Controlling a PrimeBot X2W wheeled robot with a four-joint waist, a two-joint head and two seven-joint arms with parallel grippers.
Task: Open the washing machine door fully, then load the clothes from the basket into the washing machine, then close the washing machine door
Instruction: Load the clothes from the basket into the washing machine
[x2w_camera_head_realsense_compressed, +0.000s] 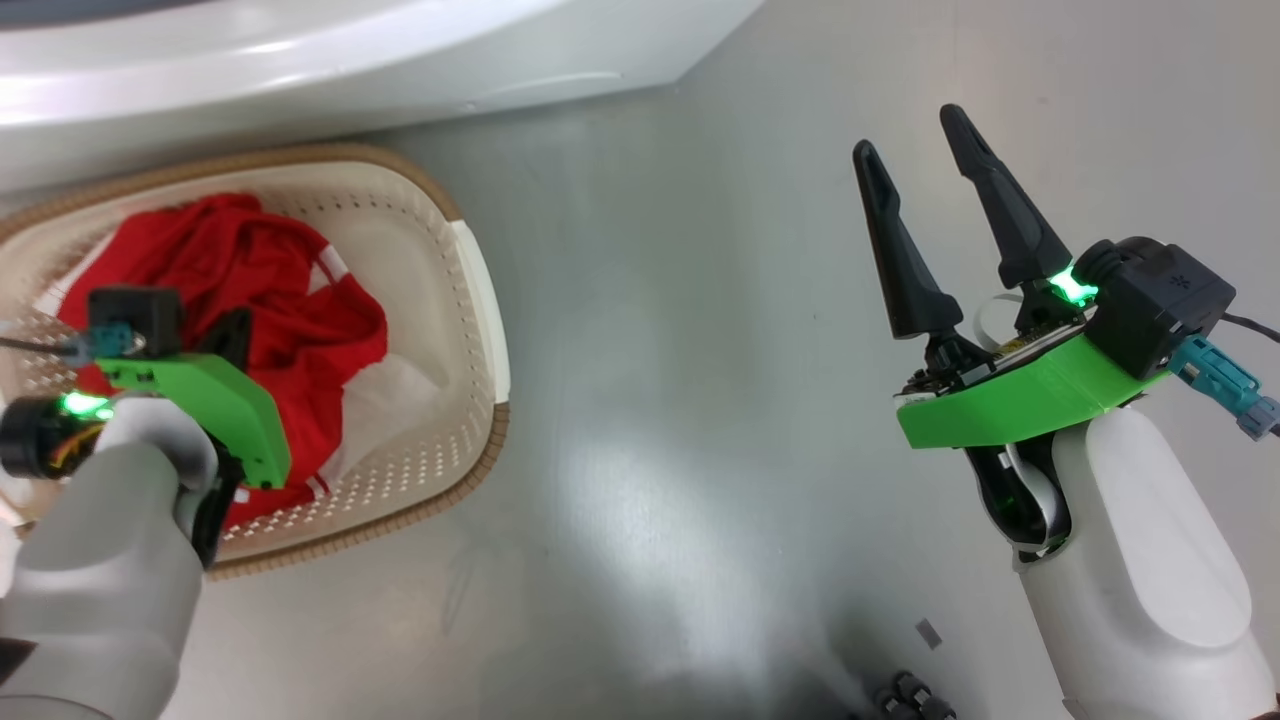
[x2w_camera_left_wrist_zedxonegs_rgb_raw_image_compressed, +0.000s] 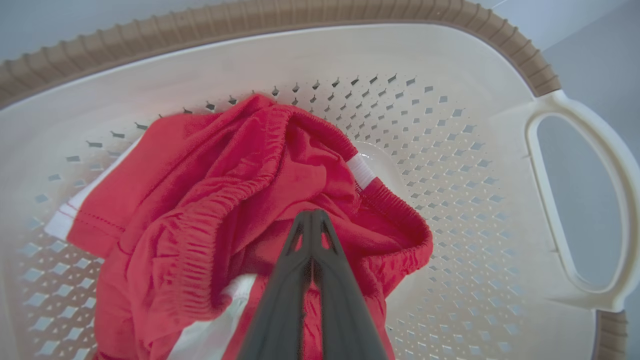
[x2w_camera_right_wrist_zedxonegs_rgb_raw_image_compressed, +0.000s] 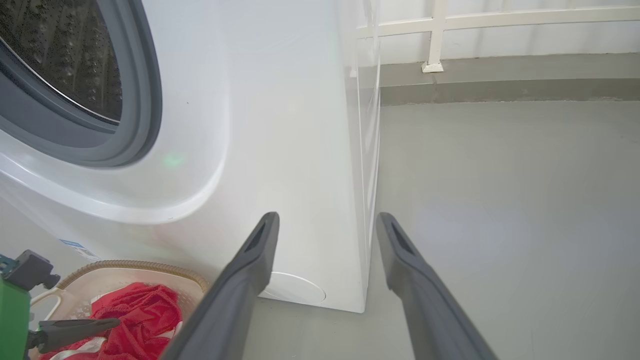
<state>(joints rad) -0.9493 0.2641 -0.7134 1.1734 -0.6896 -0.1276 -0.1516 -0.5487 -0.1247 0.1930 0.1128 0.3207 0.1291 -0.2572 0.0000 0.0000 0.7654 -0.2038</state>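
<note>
Door step: judged complete; the drum (x2w_camera_right_wrist_zedxonegs_rgb_raw_image_compressed: 60, 50) of the washing machine (x2w_camera_right_wrist_zedxonegs_rgb_raw_image_compressed: 280, 125) stands exposed. Loading: at the first pick. The clothes (x2w_camera_left_wrist_zedxonegs_rgb_raw_image_compressed: 225, 200) all lie in the basket (x2w_camera_left_wrist_zedxonegs_rgb_raw_image_compressed: 450, 200), which stands on the floor (x2w_camera_head_realsense_compressed: 650, 400) at the machine's front edge. The left claw (x2w_camera_left_wrist_zedxonegs_rgb_raw_image_compressed: 312, 220) is clenched on a fold of them. The right claw (x2w_camera_head_realsense_compressed: 908, 135) is released, empty, over the floor. Remaining: transfer to drum, door closure.

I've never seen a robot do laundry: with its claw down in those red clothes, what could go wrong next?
1. The left gripper is shut tight among the clothes; it may pinch only a thin fold, or nothing, so the fabric could slip out on lifting.
2. The clothes lie bunched together in the basket; a trailing piece might snag its rim, tug the basket or drop on the floor.
</note>
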